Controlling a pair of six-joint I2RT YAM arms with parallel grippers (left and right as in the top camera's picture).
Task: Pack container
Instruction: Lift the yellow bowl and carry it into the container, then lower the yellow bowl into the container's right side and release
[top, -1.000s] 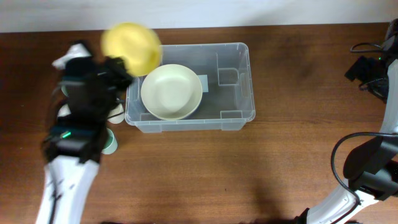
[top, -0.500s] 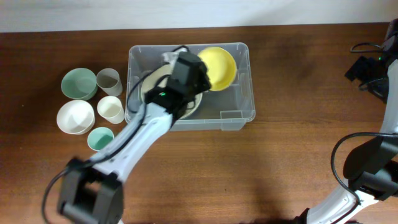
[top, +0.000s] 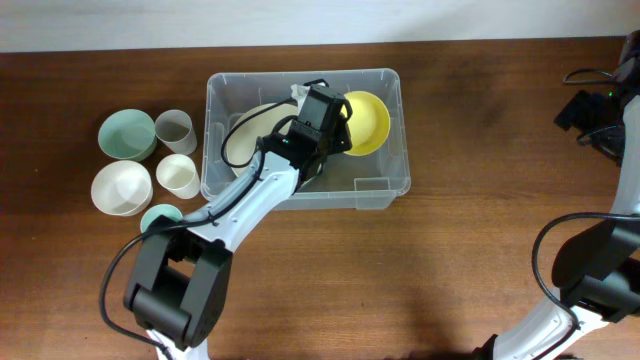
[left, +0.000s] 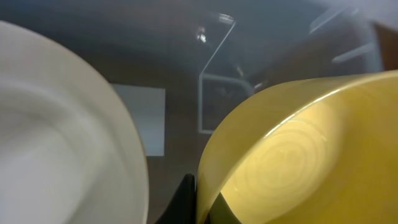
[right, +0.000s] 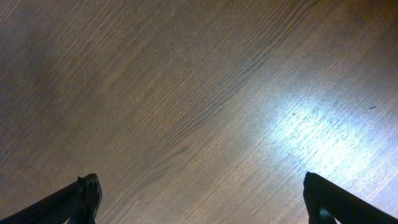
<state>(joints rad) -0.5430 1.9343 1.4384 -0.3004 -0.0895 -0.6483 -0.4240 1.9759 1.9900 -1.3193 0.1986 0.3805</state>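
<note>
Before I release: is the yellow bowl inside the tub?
Inside: the yellow bowl lies within the container's walls, right of the cream bowl, left gripper shut on its rim. Resting on the base: cannot tell.

You see only dark slivers of the left gripper (left: 200, 210) at the bottom edge. The yellow bowl (left: 298, 155) between its fingers runs off right; the blurred cream bowl (left: 62, 137) left of them is cropped too.
</note>
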